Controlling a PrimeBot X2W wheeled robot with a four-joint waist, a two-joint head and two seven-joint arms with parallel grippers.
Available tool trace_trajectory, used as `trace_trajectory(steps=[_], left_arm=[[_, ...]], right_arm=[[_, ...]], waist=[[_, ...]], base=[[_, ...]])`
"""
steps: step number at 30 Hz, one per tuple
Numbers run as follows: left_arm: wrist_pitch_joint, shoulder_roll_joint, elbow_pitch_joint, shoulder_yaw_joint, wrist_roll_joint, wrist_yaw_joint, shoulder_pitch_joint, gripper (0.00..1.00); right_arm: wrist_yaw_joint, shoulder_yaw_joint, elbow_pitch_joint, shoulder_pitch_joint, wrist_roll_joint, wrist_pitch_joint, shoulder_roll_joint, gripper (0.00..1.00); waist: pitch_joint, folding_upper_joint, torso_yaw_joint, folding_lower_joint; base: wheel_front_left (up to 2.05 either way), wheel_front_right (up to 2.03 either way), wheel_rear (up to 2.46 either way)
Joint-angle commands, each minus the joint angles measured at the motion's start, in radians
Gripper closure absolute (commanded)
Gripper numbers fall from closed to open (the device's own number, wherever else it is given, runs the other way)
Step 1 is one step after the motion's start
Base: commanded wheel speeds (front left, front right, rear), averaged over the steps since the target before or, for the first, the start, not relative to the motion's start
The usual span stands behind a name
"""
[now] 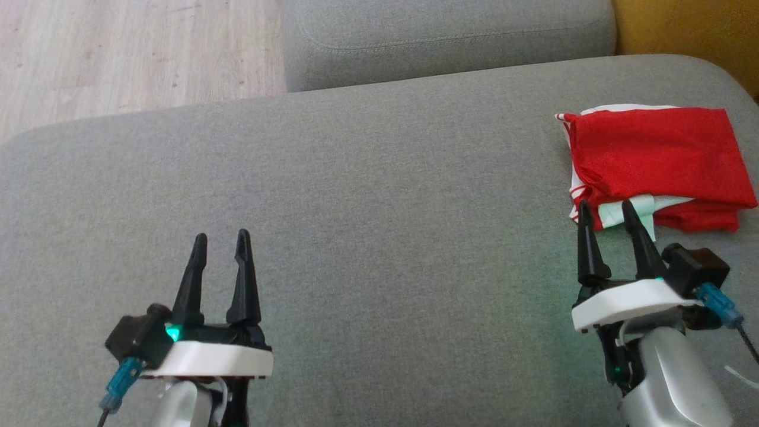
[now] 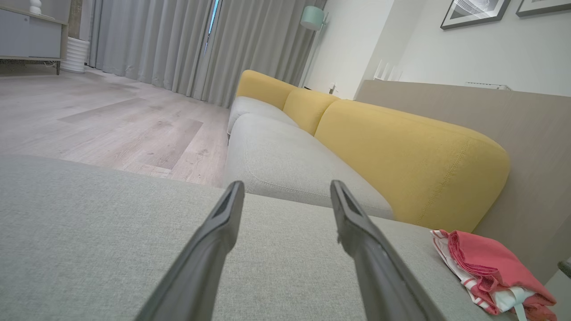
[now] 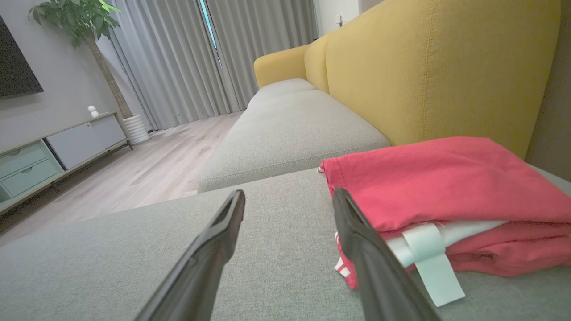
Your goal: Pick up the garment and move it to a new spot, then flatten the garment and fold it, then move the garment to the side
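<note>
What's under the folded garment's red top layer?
A white layer with a pale strap pokes out of the garment, more red cloth below, all on the grey cushion. How far the white runs inside is covered.

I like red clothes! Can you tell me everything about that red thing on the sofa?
The garment is soft red cloth, with white parts edged in red stripes and a pale green strap poking from its near edge. It is folded into a flat stack, lying on the grey sofa cushion at the robot's right. The open right gripper is close in front; touching can't be told.
</note>
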Motion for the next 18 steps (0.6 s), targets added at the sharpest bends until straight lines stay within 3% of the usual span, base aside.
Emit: trace_trajectory(steps=[1,18], left_arm=[[-0.005,0.007,-0.033,0.041,-0.003,-0.001,-0.029,0.0],[-0.005,0.007,-0.05,0.063,-0.001,0.008,-0.023,0.0]], right_arm=[[0.007,0.023,-0.04,-0.029,0.006,-0.013,0.001,0.0],[0.007,0.027,-0.073,-0.024,0.018,-0.014,0.002,0.0]], waist=[[0.0,0.0,-0.001,0.0],[-0.004,0.0,0.001,0.0]], base=[[0.0,0.0,0.0],[0.0,0.0,0.0]])
